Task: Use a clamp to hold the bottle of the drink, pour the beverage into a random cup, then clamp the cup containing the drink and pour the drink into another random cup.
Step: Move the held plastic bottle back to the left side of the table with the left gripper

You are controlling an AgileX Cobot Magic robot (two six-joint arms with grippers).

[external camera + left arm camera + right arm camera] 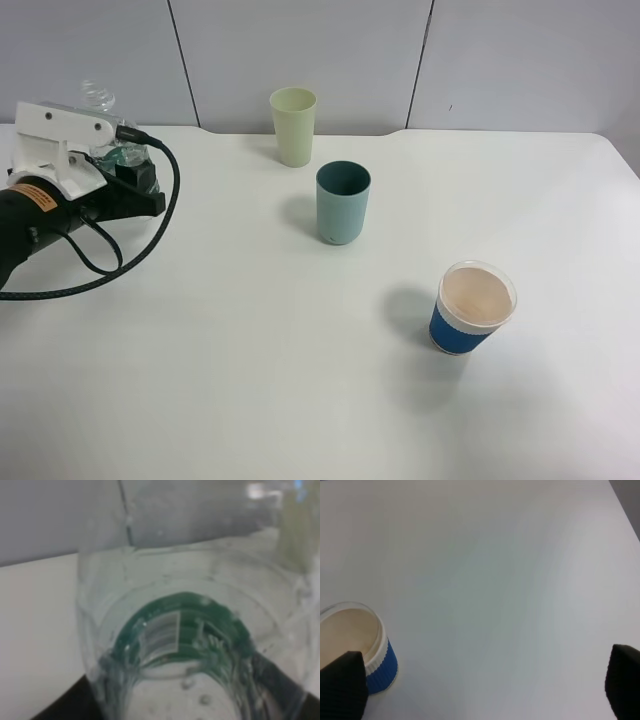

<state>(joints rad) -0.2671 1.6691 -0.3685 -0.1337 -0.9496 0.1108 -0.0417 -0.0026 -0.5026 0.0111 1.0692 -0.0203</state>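
Bottle point(98, 98) secured, but one pour seemingly remains: at the tabletop's point(250, 350) back left the left gripper's point(120, 170) jaws clamp it, well apart from the teal tumbler point(343, 203) and pale yellow-green tumbler point(293, 127). The right gripper's point(482, 682) jaws gape wide, empty.

Bottle point(98, 97) mostly hidden
Behind the white bracket point(58, 125) only the bottle's neck and part of its body show; close up, its label point(165, 632) blurs.

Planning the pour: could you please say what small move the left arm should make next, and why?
Probably lower the bottle to the table and release it: the left gripper is shut on it, but its pour seems done.
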